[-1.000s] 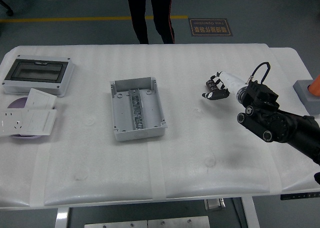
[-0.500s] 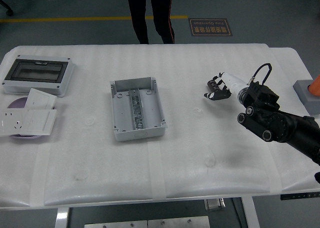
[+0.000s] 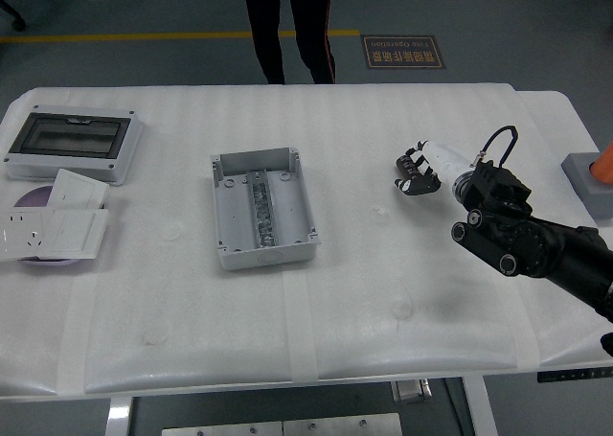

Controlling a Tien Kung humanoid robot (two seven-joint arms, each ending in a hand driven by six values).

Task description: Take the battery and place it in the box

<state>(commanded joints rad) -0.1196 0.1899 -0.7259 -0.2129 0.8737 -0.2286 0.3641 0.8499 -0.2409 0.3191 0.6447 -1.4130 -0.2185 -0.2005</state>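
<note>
— Head view check: where's the battery?
— I can't spot it. My right hand hangs curled, apparently holding nothing.
— And the box?
— Well off to my hand's left, open. Risk: I close on air.

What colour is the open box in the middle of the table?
Light grey, with a metal rail inside; the box shows in the head view.

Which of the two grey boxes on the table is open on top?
The open grey box at the table's middle: no lid, metal rail visible inside. The other, the lidded enclosure at the far left, has a dark window cover on it.
</note>
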